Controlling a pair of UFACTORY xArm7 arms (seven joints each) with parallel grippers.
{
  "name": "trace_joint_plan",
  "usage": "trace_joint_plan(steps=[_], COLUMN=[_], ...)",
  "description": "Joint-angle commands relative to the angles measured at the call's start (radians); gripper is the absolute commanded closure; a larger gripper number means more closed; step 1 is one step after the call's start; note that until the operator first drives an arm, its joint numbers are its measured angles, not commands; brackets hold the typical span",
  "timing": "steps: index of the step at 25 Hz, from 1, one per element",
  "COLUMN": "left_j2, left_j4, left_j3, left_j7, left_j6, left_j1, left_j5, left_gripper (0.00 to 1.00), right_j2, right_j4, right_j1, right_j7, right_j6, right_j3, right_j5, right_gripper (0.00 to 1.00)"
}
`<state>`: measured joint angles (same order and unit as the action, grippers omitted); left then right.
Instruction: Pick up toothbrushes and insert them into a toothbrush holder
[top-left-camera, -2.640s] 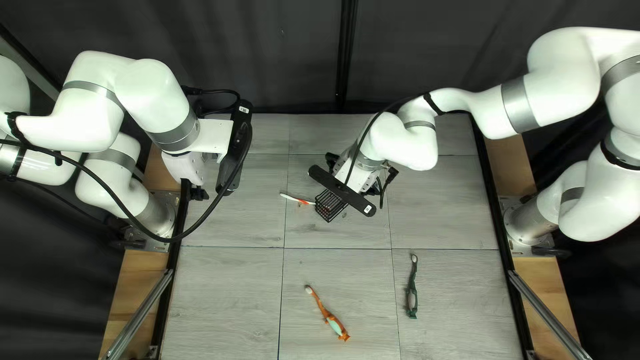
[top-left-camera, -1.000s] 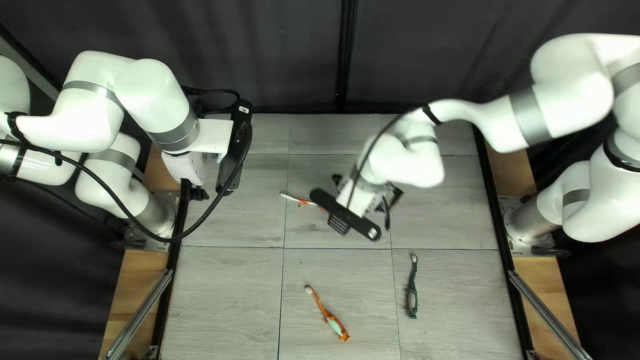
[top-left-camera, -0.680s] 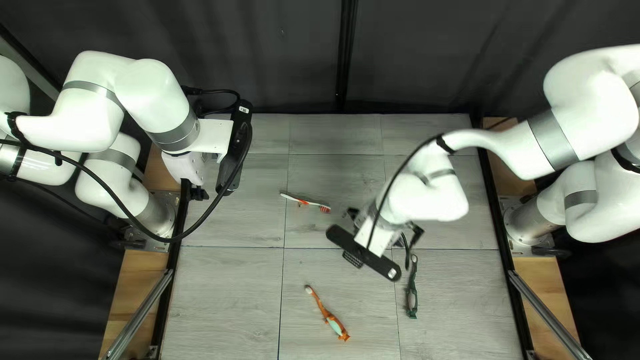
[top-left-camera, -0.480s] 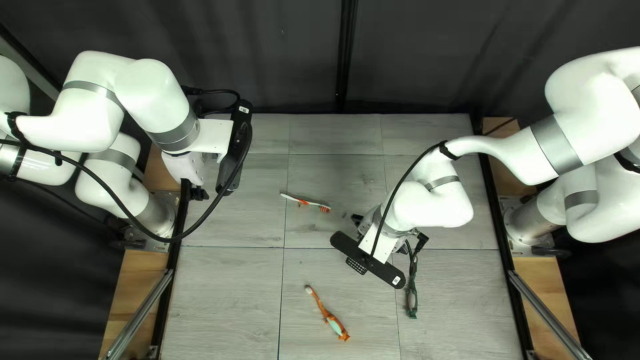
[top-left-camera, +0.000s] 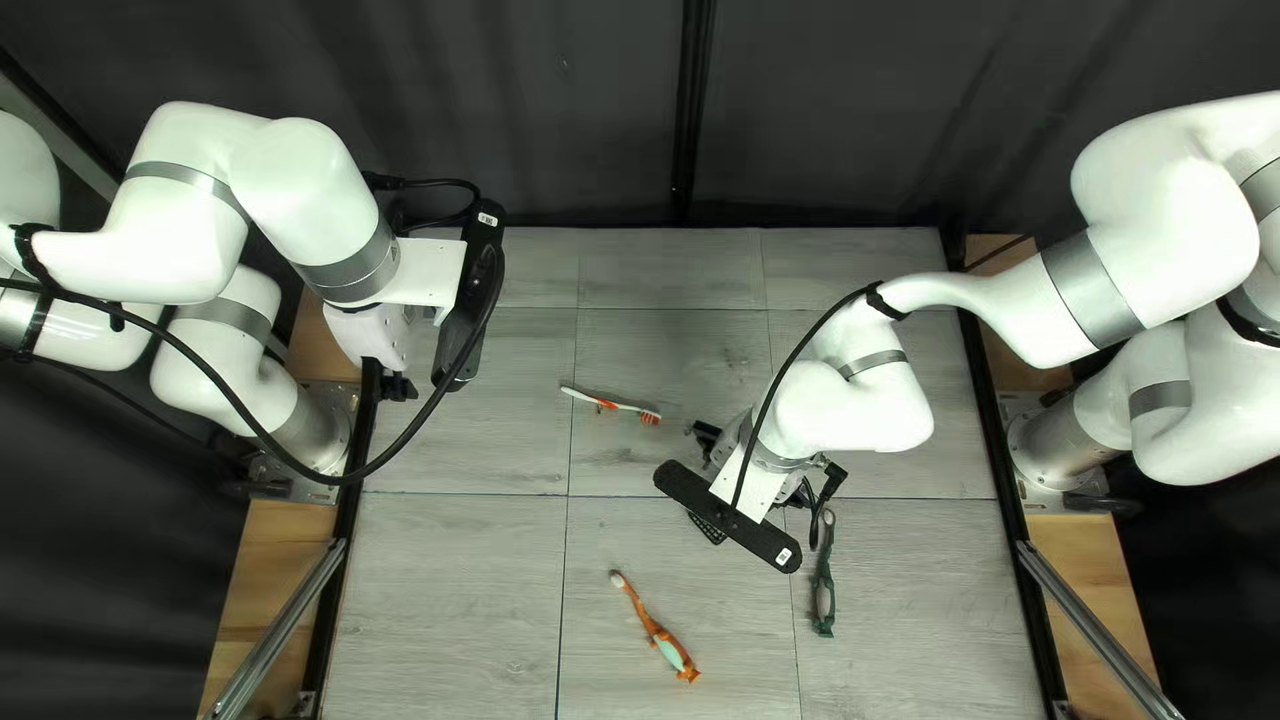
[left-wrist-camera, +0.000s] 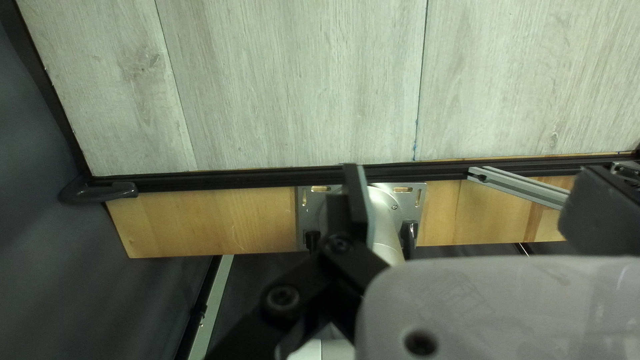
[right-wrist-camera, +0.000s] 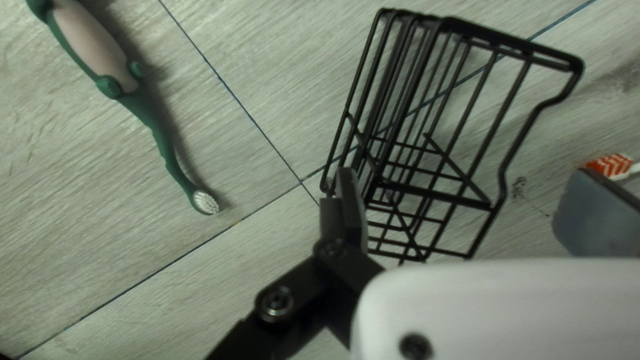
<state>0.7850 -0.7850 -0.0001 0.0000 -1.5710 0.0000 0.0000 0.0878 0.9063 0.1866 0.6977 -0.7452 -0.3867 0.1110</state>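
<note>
We see a pale grey wood-grain tabletop [top-left-camera: 480,600], flanked by bare light-wood boards [top-left-camera: 250,560] on both sides; behind it hangs a dark cloth curtain [top-left-camera: 560,100], split by a black upright metal post [top-left-camera: 695,100].

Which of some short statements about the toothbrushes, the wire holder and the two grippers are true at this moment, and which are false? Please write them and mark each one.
1. The green toothbrush, the orange toothbrush and the white toothbrush all lie on the table. True.
2. The right gripper is open, with the wire holder between its fingers. True.
3. The wire holder has a toothbrush in it. False: it is empty.
4. The left gripper holds the white toothbrush. False: it is open with nothing between its fingers.
5. The green toothbrush touches the orange toothbrush. False: they lie apart.
</note>
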Motion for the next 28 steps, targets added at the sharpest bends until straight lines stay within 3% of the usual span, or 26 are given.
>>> trace_joint_plan(steps=[1,5,11,17,22,28], left_j2=[0.0,0.0,0.0,0.0,0.0,0.0], left_j4=[0.0,0.0,0.0,0.0,0.0,0.0], left_j3=[0.0,0.0,0.0,0.0,0.0,0.0], left_j7=[0.0,0.0,0.0,0.0,0.0,0.0], left_j6=[0.0,0.0,0.0,0.0,0.0,0.0], left_j1=[0.0,0.0,0.0,0.0,0.0,0.0], left_j5=[0.0,0.0,0.0,0.0,0.0,0.0], left_gripper=[0.0,0.0,0.0,0.0,0.0,0.0], right_j2=[-0.04,-0.136,-0.136,0.023,0.082,0.085], right_j4=[0.038,0.031,0.031,0.065,0.02,0.011], right_j1=[-0.048,-0.095,-0.095,-0.208,-0.239,-0.244], right_j7=[-0.07,-0.165,-0.165,-0.151,-0.186,-0.191], right_j6=[-0.083,-0.183,-0.183,-0.164,-0.085,-0.083], right_j3=[-0.045,-0.1,-0.1,-0.189,-0.205,-0.205], right_j5=[0.031,0.03,0.03,0.234,0.245,0.261], right_gripper=[0.0,0.0,0.0,0.0,0.0,0.0])
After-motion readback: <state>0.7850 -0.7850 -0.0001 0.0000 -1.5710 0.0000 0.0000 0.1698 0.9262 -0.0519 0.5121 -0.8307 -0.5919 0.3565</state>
